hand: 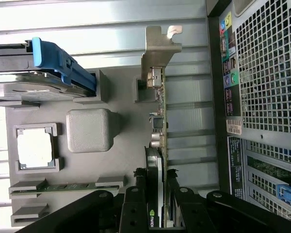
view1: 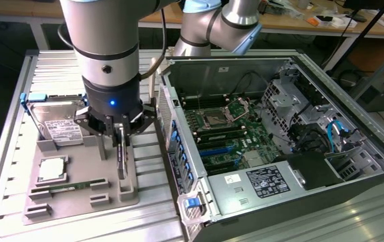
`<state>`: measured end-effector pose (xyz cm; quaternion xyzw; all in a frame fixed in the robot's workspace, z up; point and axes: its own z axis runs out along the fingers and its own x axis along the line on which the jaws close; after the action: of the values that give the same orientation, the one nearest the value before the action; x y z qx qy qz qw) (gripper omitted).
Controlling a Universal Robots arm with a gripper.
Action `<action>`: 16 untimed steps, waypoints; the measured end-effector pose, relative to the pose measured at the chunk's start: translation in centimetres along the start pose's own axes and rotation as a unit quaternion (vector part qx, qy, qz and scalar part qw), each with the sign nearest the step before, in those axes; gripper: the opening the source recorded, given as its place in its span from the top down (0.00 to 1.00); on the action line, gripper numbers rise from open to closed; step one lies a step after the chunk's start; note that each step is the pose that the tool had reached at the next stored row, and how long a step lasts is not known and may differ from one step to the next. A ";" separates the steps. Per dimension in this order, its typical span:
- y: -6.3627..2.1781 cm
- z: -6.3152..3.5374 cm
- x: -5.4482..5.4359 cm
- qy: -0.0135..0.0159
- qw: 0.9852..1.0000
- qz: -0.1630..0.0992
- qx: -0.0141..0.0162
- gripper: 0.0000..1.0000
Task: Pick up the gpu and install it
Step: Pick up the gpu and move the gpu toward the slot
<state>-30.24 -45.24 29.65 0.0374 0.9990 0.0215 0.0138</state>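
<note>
Evidently the grasp and the lift are made: the gripper (view1: 121, 133) (hand: 155, 175) pinches the gpu (view1: 122, 159) (hand: 155, 158), which hangs above its slot along the gray holder's (view1: 77, 199) edge nearest the open computer case (view1: 353, 169), not yet installed.

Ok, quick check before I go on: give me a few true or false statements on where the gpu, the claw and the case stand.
1. The gpu is held above the gray holder. True.
2. The computer case lies open, its motherboard exposed. True.
3. The gpu is seated on the motherboard. False: it is held above the holder, outside the case.
4. The claw is down at the hard drive. False: it is at the gpu; the hard drive sits toward the exterior view's left.
</note>
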 end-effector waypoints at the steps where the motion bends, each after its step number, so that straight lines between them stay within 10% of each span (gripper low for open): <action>1: 0.01 -0.20 0.0 0.000 1.000 0.000 0.000 0.73; 16: 0.18 -4.06 -0.1 0.001 1.000 0.000 0.000 0.73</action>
<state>-30.24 -45.24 33.72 0.0374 0.9990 0.0214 0.0129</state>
